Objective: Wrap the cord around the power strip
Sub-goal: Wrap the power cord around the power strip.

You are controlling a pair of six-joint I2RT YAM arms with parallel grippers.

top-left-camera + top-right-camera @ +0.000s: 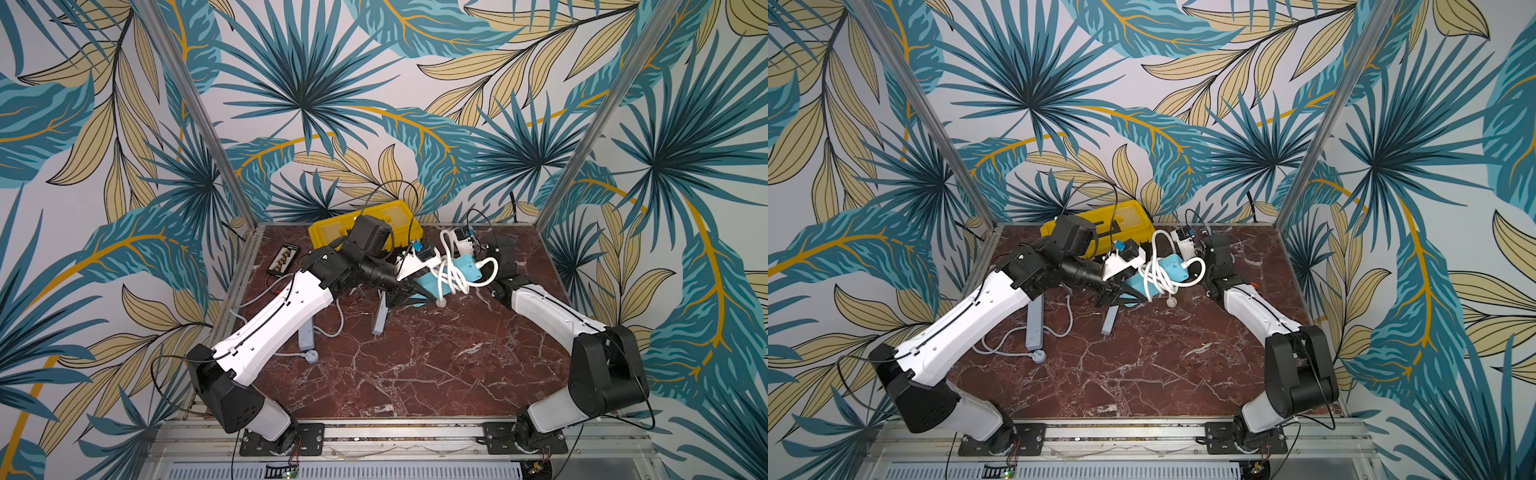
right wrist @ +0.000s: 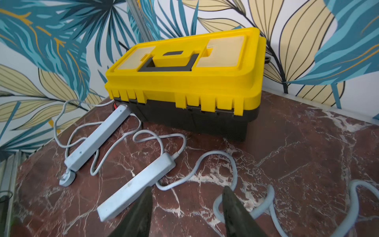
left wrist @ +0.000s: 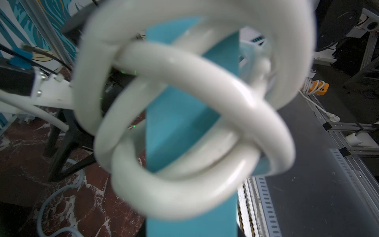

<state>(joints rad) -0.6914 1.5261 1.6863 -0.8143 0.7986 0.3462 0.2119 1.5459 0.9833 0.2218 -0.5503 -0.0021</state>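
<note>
Both top views: a blue power strip point(image 1: 430, 286) is held tilted over the counter point(image 1: 415, 374), with a white cord point(image 3: 205, 67) looped around it.
Left claw point(image 1: 405, 297) is clamped on the strip's lower end, near 12 o'clock. Right claw point(image 2: 187, 188) stands apart and empty at 1 o'clock. A yellow toolbox point(image 1: 399, 212) sits at 11 o'clock.

Robot lab cell: aluminium frame posts point(image 1: 199, 112), leaf-print wall panels point(image 1: 374, 62), two arms point(image 1: 274, 328) bolted beside a marbled bench point(image 1: 415, 365).
</note>
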